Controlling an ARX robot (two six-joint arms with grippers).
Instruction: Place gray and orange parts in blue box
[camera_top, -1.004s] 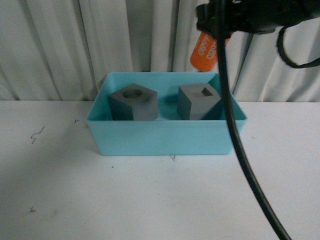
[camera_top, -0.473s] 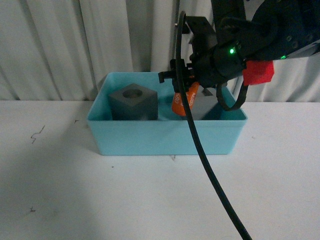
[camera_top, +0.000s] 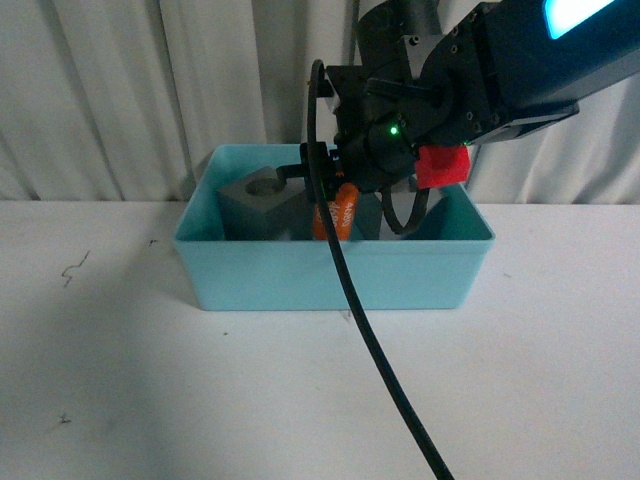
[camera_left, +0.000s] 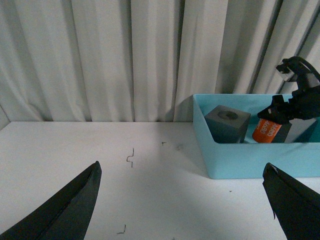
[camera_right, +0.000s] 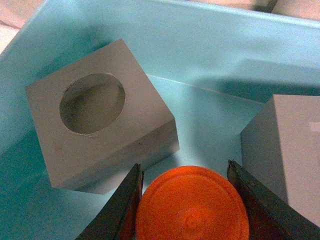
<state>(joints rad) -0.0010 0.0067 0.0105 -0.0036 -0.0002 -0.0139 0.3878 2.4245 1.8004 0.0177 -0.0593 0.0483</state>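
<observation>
The light turquoise-blue box (camera_top: 330, 270) stands at the back of the white table. Inside it on the left sits the gray cube with the round recess (camera_top: 258, 200) (camera_right: 97, 132) (camera_left: 227, 122). A good part of the other gray cube (camera_right: 290, 150) shows, on the right. My right gripper (camera_top: 335, 205) (camera_right: 185, 200) is shut on the orange cylinder (camera_top: 336, 212) (camera_right: 192, 205) (camera_left: 267, 131), which hangs inside the box between the two cubes. My left gripper (camera_left: 185, 200) is open over bare table, left of the box, with nothing between its fingers.
White curtains (camera_top: 150, 90) hang right behind the box. The right arm's black cable (camera_top: 370, 340) runs down across the front of the box to the table's near edge. Small dark marks (camera_top: 72, 270) dot the white table (camera_top: 200, 390).
The right arm has come down and leftward with the orange cylinder, from above the box's back right to inside it between the cubes. The cubes and box have not moved.
</observation>
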